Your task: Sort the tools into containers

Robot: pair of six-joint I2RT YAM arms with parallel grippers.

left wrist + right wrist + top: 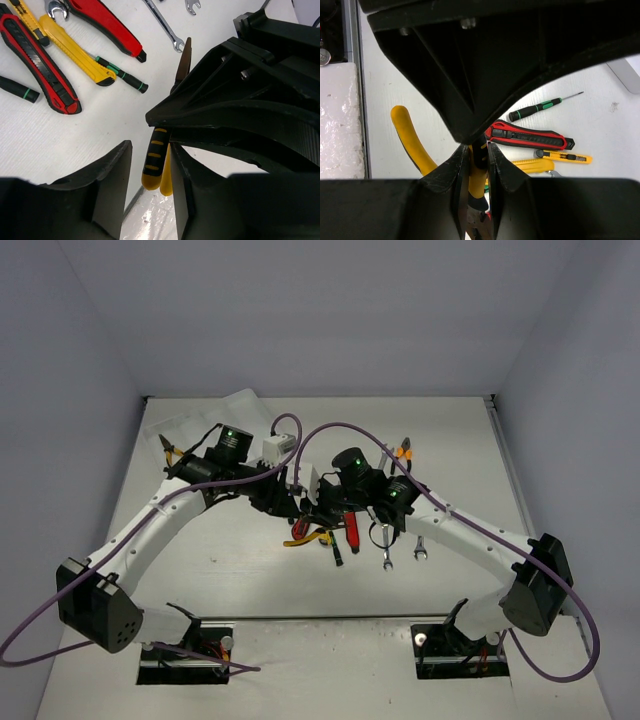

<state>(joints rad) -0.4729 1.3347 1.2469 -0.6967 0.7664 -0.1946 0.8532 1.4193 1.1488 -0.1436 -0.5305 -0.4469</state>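
Note:
Yellow-and-black pliers (155, 160) hang in the air between my two grippers. My right gripper (476, 150) is shut on one pliers handle (479, 175), with the pliers' head low between its fingers. My left gripper (149, 150) is open, its fingers on either side of the handle ends, the right finger (181, 185) closest. In the top view both grippers (300, 508) (324, 512) meet at mid-table. On the table lie a red-black knife (40, 65), a yellow knife (75, 50), a red knife (105, 22), a green-black screwdriver (122, 75) and wrenches (162, 25). The translucent tray (200, 420) lies far left.
Orange-handled pliers (403, 451) lie at the far right of centre, and another pair (170, 450) by the tray. Two wrenches (387, 558) (420, 548) lie near the right arm. A table edge (150, 220) shows under the left gripper. Purple cables loop above both arms.

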